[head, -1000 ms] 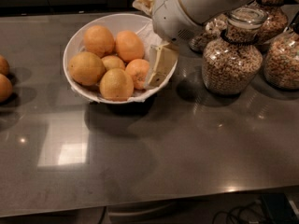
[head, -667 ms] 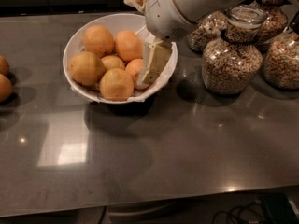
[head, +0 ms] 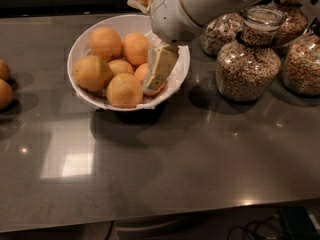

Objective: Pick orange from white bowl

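The white bowl (head: 176, 86), lined with crumpled white paper, stands at the back left of the dark table. It holds several citrus fruits. The big yellowish oranges lie at the left (head: 92, 73), front (head: 124, 90) and back (head: 105, 43). Smaller, deeper-orange fruits (head: 136, 48) lie between them. My gripper (head: 153, 85) hangs from the white arm (head: 200, 4) and hovers above the bowl's right side. It hovers above a small deep-orange fruit (head: 141, 72) and partly hides it, just right of the front orange.
Several glass jars of grain stand to the right; the nearest (head: 247, 64) is close to the bowl and the arm. Two more oranges lie at the left edge (head: 5, 93). The table's front edge runs along the bottom of the view.
The gripper has moved slightly left over the bowl's right side, closer to the fruits. The fruits and the bowl have not shifted.
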Controlling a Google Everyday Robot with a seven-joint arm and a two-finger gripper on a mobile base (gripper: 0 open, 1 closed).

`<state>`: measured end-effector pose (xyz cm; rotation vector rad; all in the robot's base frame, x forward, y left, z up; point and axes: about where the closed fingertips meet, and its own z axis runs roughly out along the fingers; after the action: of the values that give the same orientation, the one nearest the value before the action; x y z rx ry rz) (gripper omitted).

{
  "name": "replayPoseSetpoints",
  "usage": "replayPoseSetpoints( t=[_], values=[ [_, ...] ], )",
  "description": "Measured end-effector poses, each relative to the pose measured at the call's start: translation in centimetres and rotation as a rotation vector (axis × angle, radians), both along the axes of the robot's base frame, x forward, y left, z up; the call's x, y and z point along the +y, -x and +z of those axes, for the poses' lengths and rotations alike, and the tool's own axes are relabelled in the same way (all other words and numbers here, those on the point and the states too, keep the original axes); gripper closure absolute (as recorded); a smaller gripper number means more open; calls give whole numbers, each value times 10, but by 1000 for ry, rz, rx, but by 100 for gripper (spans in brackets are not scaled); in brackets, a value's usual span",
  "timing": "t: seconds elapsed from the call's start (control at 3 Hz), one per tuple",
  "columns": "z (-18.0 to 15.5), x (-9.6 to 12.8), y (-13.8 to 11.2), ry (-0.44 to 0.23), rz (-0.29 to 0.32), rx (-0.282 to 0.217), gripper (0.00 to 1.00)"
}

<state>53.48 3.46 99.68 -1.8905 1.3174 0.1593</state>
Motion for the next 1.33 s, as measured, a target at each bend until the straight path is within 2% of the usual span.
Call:
replayPoseSetpoints(
  t=[0.33, 0.67, 1.0, 1.33],
  values=[
    [0, 0, 0, -1, 1, 0, 0],
    [-4, 11, 0, -22, 27, 6, 0],
    [-12, 37, -8, -50, 84, 15, 0],
    [-19, 56, -19, -51, 129, 15, 18]
  ],
)
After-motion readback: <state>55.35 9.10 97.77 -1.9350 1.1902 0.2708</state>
